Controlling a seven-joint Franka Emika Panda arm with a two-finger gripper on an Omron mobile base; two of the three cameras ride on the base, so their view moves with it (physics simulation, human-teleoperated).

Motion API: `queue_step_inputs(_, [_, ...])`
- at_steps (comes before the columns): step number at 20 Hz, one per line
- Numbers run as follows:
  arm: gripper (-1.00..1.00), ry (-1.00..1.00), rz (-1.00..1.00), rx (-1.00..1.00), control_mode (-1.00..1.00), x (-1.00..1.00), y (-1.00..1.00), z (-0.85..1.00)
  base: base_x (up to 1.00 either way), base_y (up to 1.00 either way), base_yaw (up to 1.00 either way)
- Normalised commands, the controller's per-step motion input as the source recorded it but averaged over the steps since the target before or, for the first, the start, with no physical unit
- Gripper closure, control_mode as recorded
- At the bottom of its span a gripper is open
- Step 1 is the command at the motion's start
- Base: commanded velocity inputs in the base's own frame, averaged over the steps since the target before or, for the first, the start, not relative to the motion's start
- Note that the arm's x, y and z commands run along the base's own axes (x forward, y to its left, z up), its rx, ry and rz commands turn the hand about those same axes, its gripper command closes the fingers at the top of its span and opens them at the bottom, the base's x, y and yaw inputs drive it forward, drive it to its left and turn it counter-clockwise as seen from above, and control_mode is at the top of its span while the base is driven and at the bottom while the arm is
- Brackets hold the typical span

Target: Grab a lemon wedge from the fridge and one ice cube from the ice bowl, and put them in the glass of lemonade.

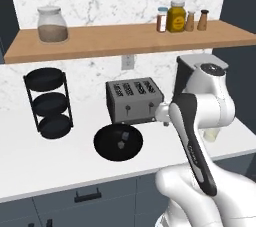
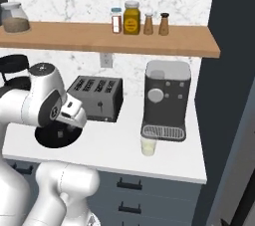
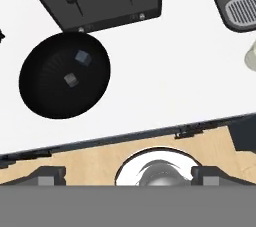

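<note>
The ice bowl (image 3: 65, 82), wide and black, sits on the white counter in front of the toaster and holds two ice cubes (image 3: 83, 57) (image 3: 71, 79). The left base view also shows the ice bowl (image 1: 118, 142) with an ice cube (image 1: 121, 145) inside. The glass of lemonade (image 2: 148, 146) stands before the coffee machine; the arm partly covers the glass (image 1: 212, 135) in the left base view. My gripper (image 3: 129, 177) hangs high over the counter's front edge, open and holding nothing. The bowl lies ahead of it to the left. The lemon wedge and the fridge are out of view.
A grey toaster (image 1: 134, 101) stands behind the bowl, a black three-tier rack (image 1: 48, 102) to its left, a coffee machine (image 2: 167, 99) to its right. A wooden shelf (image 2: 189, 41) with a jar and spice bottles runs overhead. Dark drawers (image 2: 129, 185) sit below the counter.
</note>
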Motion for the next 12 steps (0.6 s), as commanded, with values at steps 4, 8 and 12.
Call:
queue_step_inputs(4, [-1.00, 0.00, 0.00, 0.00, 1.00, 0.00, 0.00, 0.00, 0.06, -0.04, 0.07])
queue_step_inputs(8, [-1.00, 0.09, 0.08, 0.00, -1.00, 0.04, 0.04, -0.52, 0.00, 0.00, 0.00])
queue_step_inputs(12, [-1.00, 0.14, 0.06, 0.00, -1.00, 0.33, 0.12, -0.60, 0.00, 0.00, 0.00])
